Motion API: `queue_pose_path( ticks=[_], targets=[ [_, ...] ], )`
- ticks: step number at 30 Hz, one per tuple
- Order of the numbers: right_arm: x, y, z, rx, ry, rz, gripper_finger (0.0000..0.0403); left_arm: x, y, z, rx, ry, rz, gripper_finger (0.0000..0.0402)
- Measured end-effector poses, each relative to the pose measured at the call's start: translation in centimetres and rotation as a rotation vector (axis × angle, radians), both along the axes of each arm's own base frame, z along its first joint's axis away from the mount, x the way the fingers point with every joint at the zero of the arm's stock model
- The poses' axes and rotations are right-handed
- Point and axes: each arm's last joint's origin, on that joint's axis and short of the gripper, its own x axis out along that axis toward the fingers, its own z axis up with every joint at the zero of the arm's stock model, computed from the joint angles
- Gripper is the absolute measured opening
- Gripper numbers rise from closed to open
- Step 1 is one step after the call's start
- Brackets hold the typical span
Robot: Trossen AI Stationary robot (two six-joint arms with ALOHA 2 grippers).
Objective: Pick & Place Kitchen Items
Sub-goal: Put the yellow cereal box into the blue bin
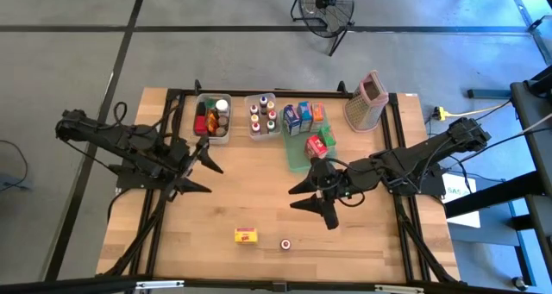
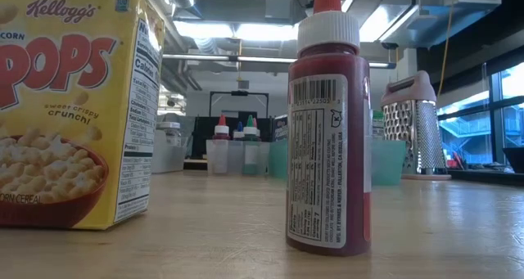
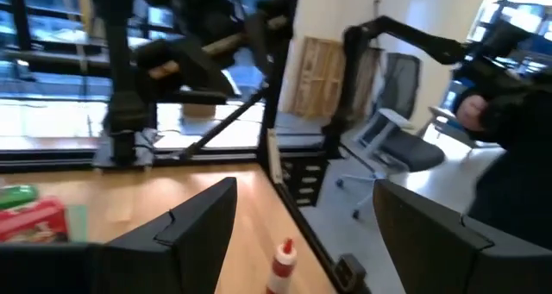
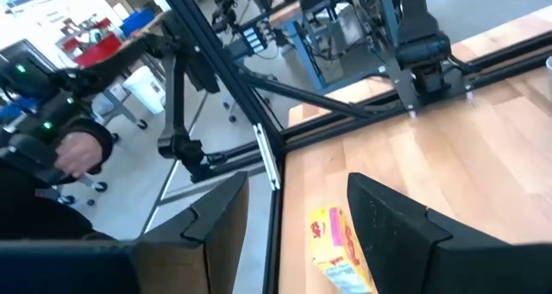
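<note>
A small yellow cereal carton and a little red bottle with a white cap stand on their bases near the table's near edge. My left gripper is open over the table's left half, away from both. My right gripper is open, to the right of and beyond the carton. The bottle shows far off between the left fingers. Spice jars fill one clear bin, small squeeze bottles another; cartons stand on the green tray.
The pinkish box grater stands at the far right corner. Bare wood lies between the two grippers and along the near edge. Beyond the table, a person's hand shows, and a floor fan stands behind the far edge.
</note>
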Motion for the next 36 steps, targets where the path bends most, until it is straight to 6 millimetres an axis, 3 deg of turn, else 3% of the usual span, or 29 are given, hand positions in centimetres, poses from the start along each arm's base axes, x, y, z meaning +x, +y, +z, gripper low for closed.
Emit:
queue_pose_path(
  ticks=[7, 17, 27, 36],
  targets=[
    [-0.5, 1.1, -0.1, -0.006, 0.011, 0.037, 0.0201, 0.1, 0.2, 0.5, -0.064, -0.028, 0.088, 0.0281],
    [-0.8, 1.6, -0.1, 0.032, 0.019, 0.038, 0.0201, 0.7, -0.4, 0.0, -0.111, 0.026, 0.111, 0.0336],
    [-0.8, 1.5, -0.1, 0.051, 0.021, 0.007, 0.0201, 2.1, -3.4, -2.2, 0.001, 0.166, -0.017, 0.0345],
    [-0.9, 1.7, -0.1, 0.055, 0.023, 0.026, 0.0201, 3.0, -5.6, -5.6, 0.104, 0.404, 0.019, 0.0345]
  ],
)
